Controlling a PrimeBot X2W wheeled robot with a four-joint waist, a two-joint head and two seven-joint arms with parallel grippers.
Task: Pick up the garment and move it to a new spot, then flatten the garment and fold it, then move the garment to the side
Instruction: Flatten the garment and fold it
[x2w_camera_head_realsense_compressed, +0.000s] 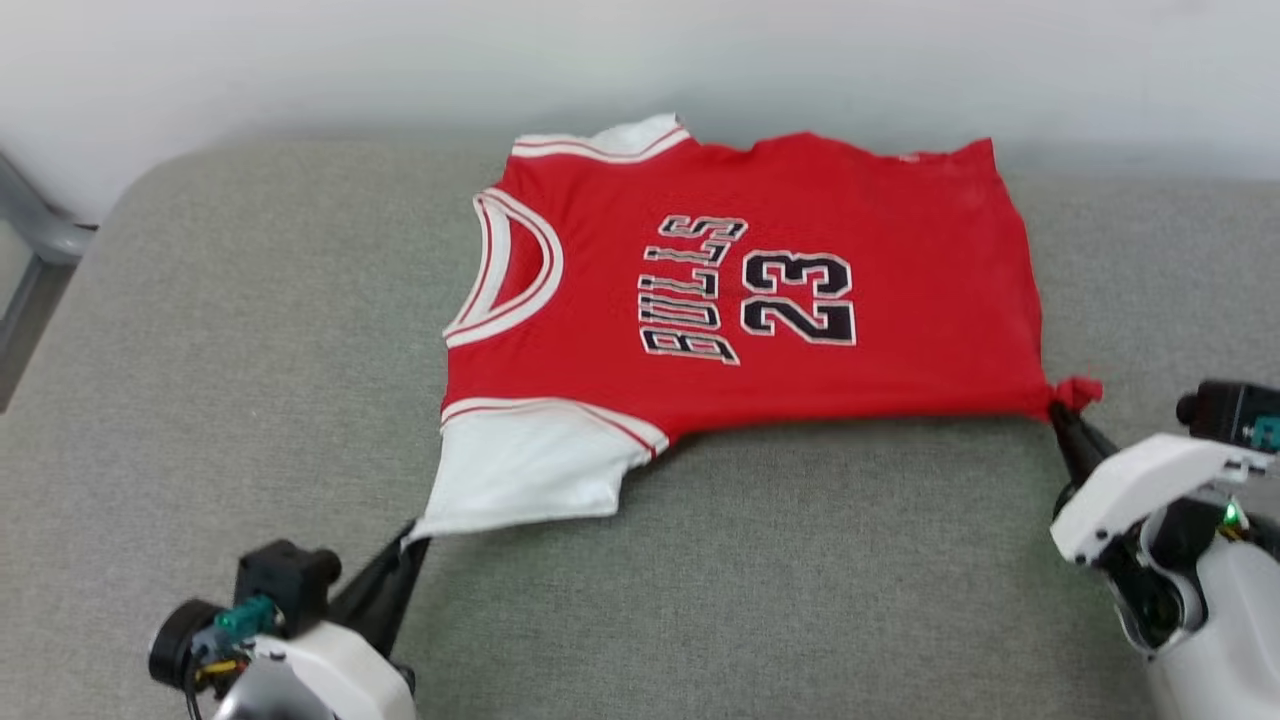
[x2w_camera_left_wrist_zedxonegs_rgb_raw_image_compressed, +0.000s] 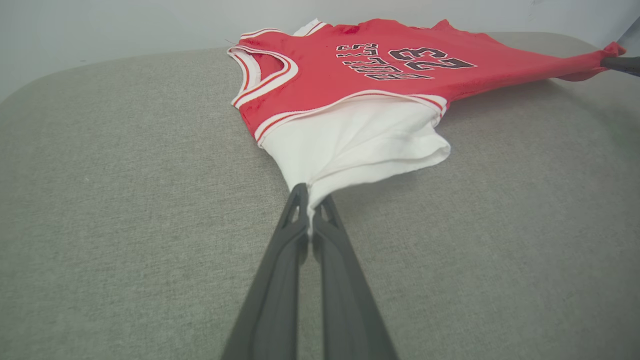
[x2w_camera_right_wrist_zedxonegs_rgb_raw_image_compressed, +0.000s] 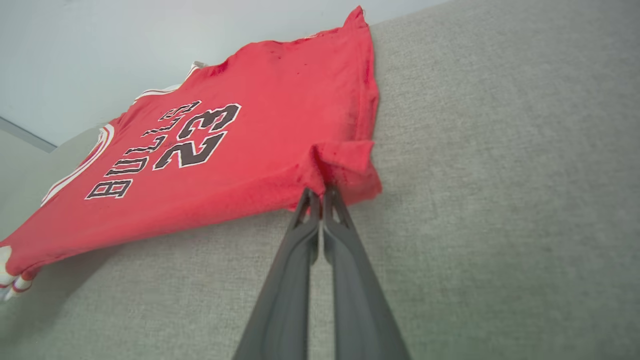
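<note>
From head: red Bulls 23 jersey (x2w_camera_head_realsense_compressed: 760, 290) flat, print up, on grey surface (x2w_camera_head_realsense_compressed: 250, 350). From left wrist: left gripper (x2w_camera_left_wrist_zedxonegs_rgb_raw_image_compressed: 311, 200) closed on white sleeve corner (x2w_camera_left_wrist_zedxonegs_rgb_raw_image_compressed: 360, 145). From right wrist: right gripper (x2w_camera_right_wrist_zedxonegs_rgb_raw_image_compressed: 320, 192) closed on bunched red hem corner (x2w_camera_right_wrist_zedxonegs_rgb_raw_image_compressed: 345, 160). Both arms low, angled inward.

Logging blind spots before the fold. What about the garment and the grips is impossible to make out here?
1. Underside of the garment: every view; it faces the grey surface.
2. The far sleeve: head view; mostly tucked behind the red body.
3. Tips of the right gripper: head view; buried in the bunched red corner.
4. Body of the left gripper: head view; cut off by the bottom edge.
</note>
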